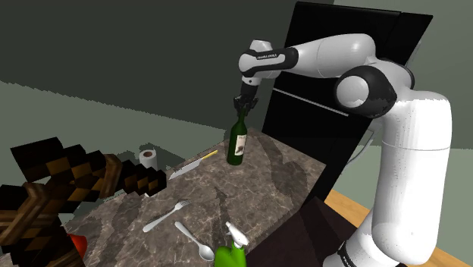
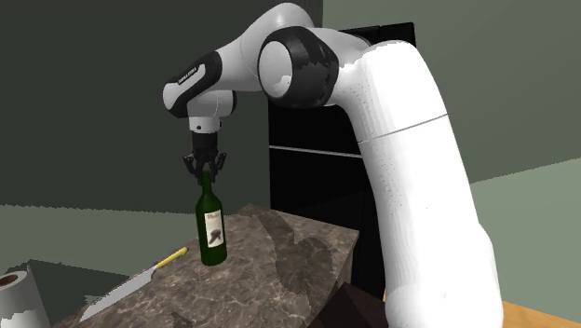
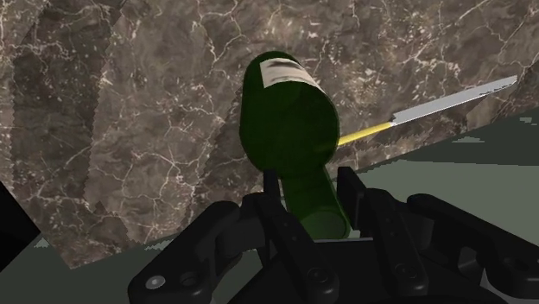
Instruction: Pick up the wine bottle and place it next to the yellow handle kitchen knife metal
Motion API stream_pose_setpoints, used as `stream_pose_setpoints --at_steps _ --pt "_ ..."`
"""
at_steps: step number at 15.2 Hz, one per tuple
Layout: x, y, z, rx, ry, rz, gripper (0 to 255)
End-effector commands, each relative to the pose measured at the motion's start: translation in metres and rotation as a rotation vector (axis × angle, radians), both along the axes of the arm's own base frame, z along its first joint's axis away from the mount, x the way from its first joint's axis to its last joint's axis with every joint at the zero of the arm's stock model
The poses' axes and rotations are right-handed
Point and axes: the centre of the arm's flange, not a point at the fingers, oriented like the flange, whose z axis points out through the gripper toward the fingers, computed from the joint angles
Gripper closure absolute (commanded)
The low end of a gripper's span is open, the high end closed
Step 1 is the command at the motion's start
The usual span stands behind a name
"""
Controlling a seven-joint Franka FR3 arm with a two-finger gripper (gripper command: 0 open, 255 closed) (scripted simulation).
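Observation:
A dark green wine bottle (image 1: 236,144) (image 2: 212,233) (image 3: 289,121) with a white label stands upright near the far edge of the marble table (image 1: 250,190). My gripper (image 1: 242,106) (image 2: 205,168) (image 3: 309,194) comes straight down onto its top, and the fingers (image 3: 273,194) clasp the neck on both sides. The knife (image 1: 191,163) (image 2: 130,284) (image 3: 432,110), with a yellow handle and a silver blade, lies flat on the table just beside the bottle, on the side toward the shoulder view's left.
A paper roll (image 1: 148,158) (image 2: 14,293) stands past the knife's tip. A fork (image 1: 163,216), a spoon (image 1: 195,241) and a green spray bottle (image 1: 231,254) lie toward the table's near end. A dark checkered object (image 1: 61,182) sits at the left; a black cabinet (image 1: 341,76) stands behind.

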Motion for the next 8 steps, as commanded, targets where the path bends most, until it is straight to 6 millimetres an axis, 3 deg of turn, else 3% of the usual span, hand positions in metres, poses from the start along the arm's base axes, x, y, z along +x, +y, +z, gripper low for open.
stream_pose_setpoints --at_steps 1,5,6,8 --pt "-0.0003 0.0002 -0.0006 0.0 -0.001 0.0 255" --pt "-0.0003 0.0002 -0.0006 0.0 -0.001 0.0 255" --pt "-0.0004 0.0003 -0.0007 0.0 -0.001 0.0 0" --pt "-0.0004 0.0003 -0.0007 0.0 -0.001 0.0 0"
